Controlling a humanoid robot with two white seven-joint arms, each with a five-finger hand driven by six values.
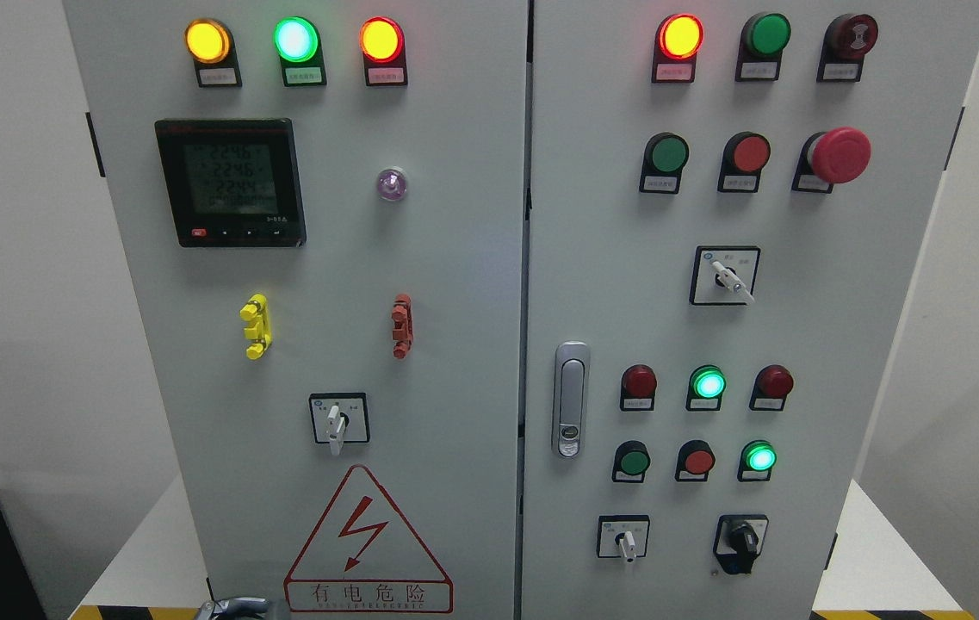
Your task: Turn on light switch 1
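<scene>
No switch had been touched on the cabinet; a hand (grip unclear) peeked at bottom edge.

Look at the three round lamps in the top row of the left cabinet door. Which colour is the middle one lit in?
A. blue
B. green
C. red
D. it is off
B: the middle lamp glows green, between a yellow-orange lamp on its left and a red-rimmed orange lamp on its right.
</scene>
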